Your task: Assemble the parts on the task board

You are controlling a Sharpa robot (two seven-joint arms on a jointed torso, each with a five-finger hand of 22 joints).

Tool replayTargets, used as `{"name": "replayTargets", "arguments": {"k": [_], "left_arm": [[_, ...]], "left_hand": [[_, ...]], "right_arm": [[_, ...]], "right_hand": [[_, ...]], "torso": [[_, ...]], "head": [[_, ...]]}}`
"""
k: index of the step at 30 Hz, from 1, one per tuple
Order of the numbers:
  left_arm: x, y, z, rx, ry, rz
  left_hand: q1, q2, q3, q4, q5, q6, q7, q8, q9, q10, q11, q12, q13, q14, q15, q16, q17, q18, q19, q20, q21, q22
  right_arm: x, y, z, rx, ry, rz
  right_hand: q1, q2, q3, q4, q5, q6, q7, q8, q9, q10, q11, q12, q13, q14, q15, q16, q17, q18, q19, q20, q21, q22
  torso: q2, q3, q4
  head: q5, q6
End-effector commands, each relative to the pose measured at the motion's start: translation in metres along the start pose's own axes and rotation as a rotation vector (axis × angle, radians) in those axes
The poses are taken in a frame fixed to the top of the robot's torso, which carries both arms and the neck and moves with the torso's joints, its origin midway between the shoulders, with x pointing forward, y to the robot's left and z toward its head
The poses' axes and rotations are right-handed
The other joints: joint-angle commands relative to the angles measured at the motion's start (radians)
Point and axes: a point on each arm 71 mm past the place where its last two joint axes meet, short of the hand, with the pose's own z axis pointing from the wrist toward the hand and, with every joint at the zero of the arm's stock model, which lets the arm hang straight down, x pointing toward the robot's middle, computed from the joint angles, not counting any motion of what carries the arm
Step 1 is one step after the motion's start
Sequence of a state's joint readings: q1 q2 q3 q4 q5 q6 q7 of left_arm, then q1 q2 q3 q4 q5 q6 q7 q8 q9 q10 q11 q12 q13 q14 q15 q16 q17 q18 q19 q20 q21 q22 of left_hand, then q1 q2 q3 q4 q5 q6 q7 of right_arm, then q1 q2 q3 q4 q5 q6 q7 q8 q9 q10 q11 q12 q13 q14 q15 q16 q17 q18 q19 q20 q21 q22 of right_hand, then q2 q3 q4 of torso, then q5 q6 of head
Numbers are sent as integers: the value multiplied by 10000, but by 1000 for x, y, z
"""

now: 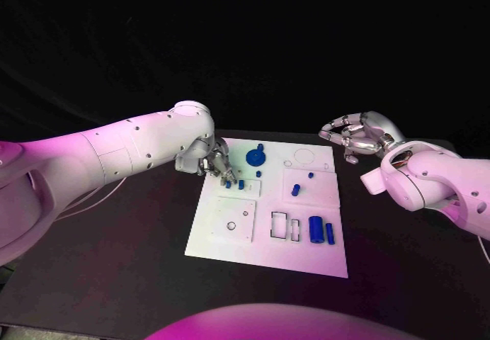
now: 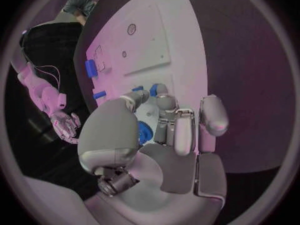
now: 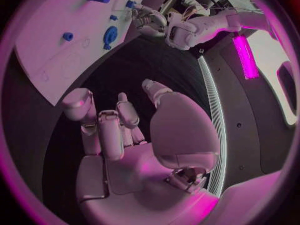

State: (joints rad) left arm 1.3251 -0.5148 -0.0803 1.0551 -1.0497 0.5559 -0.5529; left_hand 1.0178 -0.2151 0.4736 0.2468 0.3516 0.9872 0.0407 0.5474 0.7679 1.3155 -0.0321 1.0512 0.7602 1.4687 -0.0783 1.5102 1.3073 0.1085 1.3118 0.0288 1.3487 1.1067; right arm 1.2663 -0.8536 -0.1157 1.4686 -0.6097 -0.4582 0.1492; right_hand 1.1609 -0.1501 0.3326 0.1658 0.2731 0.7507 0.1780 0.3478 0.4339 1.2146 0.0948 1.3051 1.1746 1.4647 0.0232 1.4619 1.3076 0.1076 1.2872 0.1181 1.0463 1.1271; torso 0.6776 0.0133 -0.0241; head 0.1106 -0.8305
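The white task board (image 1: 268, 244) lies in the middle of the black table. My left hand (image 1: 209, 161) reaches over its far left corner, where thumb and fingertips (image 2: 161, 96) close around a small blue part (image 1: 229, 182), beside a blue peg (image 1: 241, 185). A round blue part (image 1: 255, 153) lies just right of that hand, and it also appears as the round blue part (image 3: 110, 35) in the right wrist view. Two blue cylinders (image 1: 316, 229) lie at the board's near right, and another small blue part (image 1: 296, 189) sits mid-board. My right hand (image 1: 355, 136) hovers off the board's far right corner, fingers loosely bent, holding nothing.
The board has a square plate with holes (image 1: 235, 218) at its near left and rectangular outlines (image 1: 279, 224) beside the cylinders. A thin cable (image 1: 102, 195) runs over the black table (image 1: 122, 269) to the left of the board.
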Motion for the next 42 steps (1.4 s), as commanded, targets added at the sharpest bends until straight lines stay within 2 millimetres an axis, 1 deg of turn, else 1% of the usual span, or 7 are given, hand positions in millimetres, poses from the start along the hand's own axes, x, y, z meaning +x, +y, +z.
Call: {"name": "replayTargets", "arguments": {"k": [1,14,16,21,27,34,42], "left_arm": [[3,3,2,-74,-70,-47],[-8,5,-11,1085,-1394,-1281],[-10,4,-15,1464,-1800,-1505],[-16,-1,-25,2636,-2953,-2085],[-25,-10,-39,4666,-4733,-3092],[-14,-30,-40,6582,-6976,-2145],[5,-47,-27,7190,-7934,-76]], "left_hand": [[10,-75,-141,87,-72,51,0,-53,-4,-43,20,-44,-2,638,-54,37,986,-141,91,-1,-41,5],[36,-40,-580,435,-268,-29,41,-136,11,-307,54,-463,-607,550,-35,-93,637,-55,-140,11,-279,-424],[187,9,-716,427,-182,-400,193,-291,-42,-1034,188,-1432,-1853,248,60,-558,-380,135,-768,81,-925,-1488],[393,49,-986,454,-178,-1144,490,-635,-271,-1482,441,-1659,-2100,90,259,-915,-987,280,-1191,264,-1542,-2344],[1126,259,-1071,408,-81,-2368,983,-1032,-700,-2933,925,-2427,-2680,-1157,680,-2712,-3905,735,-2742,558,-3722,-5147],[3645,140,-39,-272,-70,-3019,1271,-1149,-1360,-4631,1278,-3703,-3750,-2677,1007,-4201,-6196,726,-3060,855,-4439,-5552],[4044,-237,185,-450,-114,-2851,1308,-1150,-2164,-5512,1512,-4262,-4511,-3376,1233,-4122,-6688,738,-3394,1053,-4377,-5427]], "right_arm": [[1,0,0,-85,144,15],[1,-1,0,-40,213,30],[1,-1,0,-34,220,34],[0,-2,-1,-12,224,42],[0,-2,-1,-10,234,55],[0,-4,0,-20,325,124],[3,-5,0,-82,522,256]], "right_hand": [[18,21,-31,54,58,-98,-2,61,4,-70,-5,-2,-16,363,-60,-33,97,135,-74,16,-55,-11],[-36,24,-90,130,60,-159,11,60,-7,-132,8,-35,-67,328,-49,-84,6,158,-146,23,-189,-106],[-44,25,-97,141,61,-165,12,61,-8,-136,10,-36,-70,324,-47,-90,-4,161,-155,24,-205,-118],[-67,25,-126,176,68,-191,18,63,-12,-190,16,-68,-118,302,-41,-120,-59,179,-207,28,-300,-188],[-77,27,-153,207,77,-217,26,70,-15,-269,24,-116,-189,246,-34,-201,-219,210,-297,35,-460,-310],[164,58,-289,331,120,-413,67,288,5,-2165,67,-1649,-2253,-470,13,-1283,-1854,654,-1689,95,-3059,-2240],[248,73,-309,344,129,-500,92,361,16,-2390,94,-1818,-2521,-610,43,-1467,-2088,741,-2016,120,-3702,-2694]], "torso": [[6,-2,12],[-19,0,18],[-20,-2,27],[-19,-3,52],[-3,-1,19],[3,-23,28],[10,-13,-14]], "head": [[-14,2],[-15,48],[-27,70],[-16,117],[-12,190],[-116,355],[-57,389]]}}
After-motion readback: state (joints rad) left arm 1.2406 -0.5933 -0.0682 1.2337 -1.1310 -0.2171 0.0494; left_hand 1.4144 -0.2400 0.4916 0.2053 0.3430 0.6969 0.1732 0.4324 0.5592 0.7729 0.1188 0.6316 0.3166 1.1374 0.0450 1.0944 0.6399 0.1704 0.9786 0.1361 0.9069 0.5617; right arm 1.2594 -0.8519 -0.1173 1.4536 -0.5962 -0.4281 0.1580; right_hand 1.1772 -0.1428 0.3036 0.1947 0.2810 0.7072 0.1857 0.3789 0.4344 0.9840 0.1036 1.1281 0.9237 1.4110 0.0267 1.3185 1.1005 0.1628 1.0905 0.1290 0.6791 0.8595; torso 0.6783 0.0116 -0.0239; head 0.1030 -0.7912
